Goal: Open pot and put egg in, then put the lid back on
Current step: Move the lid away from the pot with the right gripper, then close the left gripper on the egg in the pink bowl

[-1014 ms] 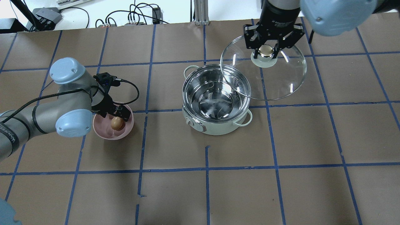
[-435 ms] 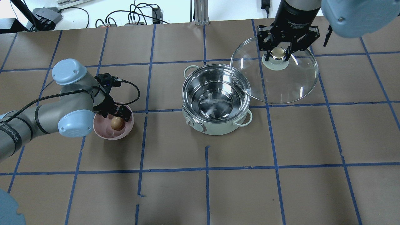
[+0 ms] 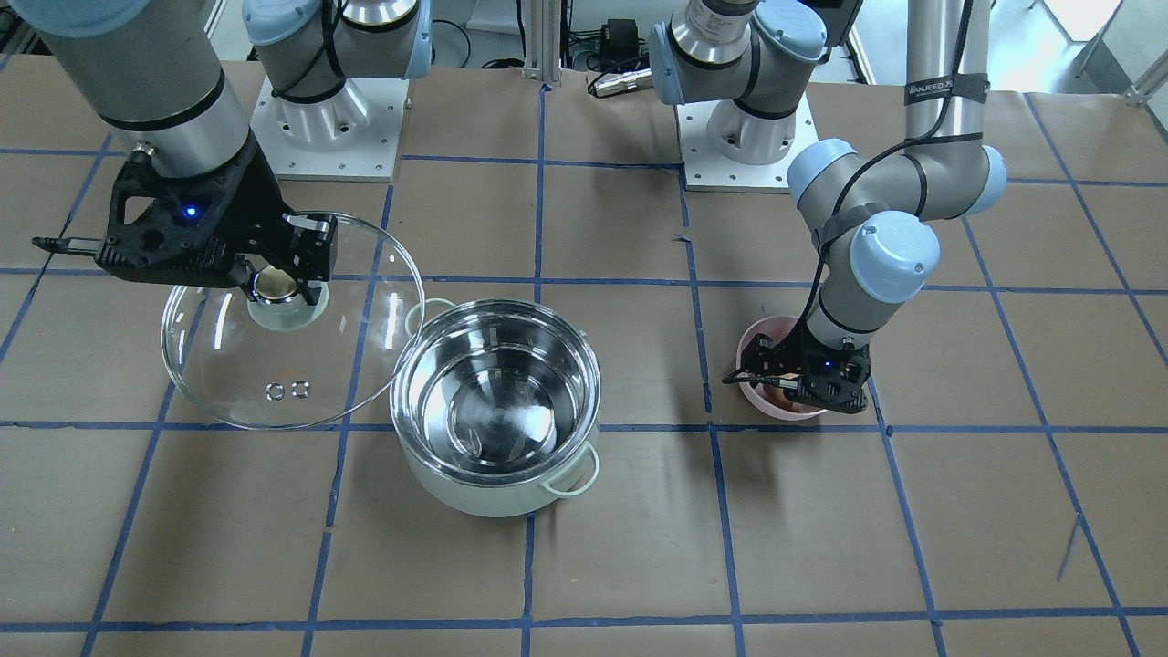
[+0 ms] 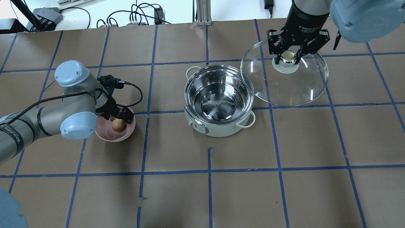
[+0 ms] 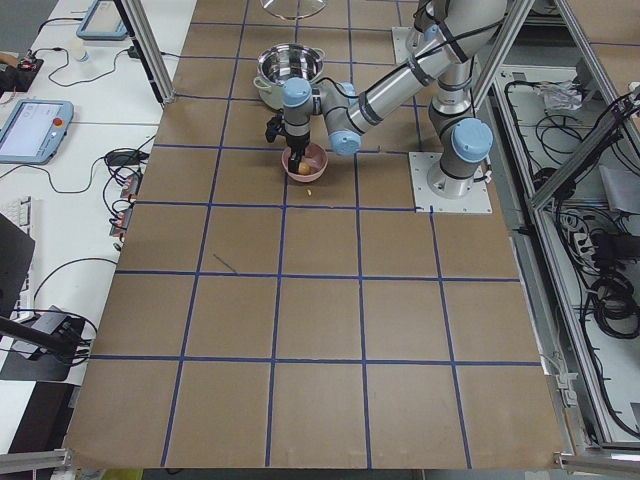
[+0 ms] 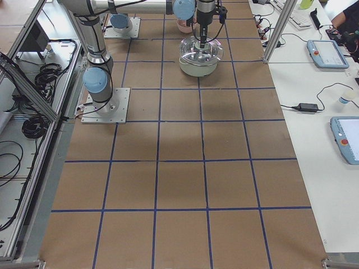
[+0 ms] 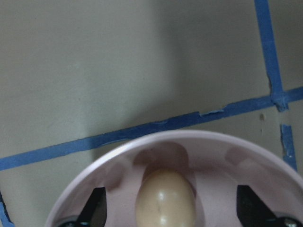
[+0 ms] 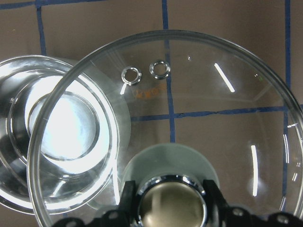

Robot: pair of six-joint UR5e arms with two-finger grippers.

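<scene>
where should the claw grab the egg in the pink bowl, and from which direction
Grip the egg across its narrow middle, coming straight down from above. It lies on its side low in the pink bowl, whose raised wall blocks a sideways approach. The left claw hangs over it, open, with fingers either side of its width.

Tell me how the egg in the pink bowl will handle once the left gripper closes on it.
The egg looks smooth and glossy, so it may slip between the fingers. Its oval shape on the curved pink bowl suggests it will roll if nudged off-centre. Its shell is probably brittle; the left gripper should squeeze lightly.
</scene>
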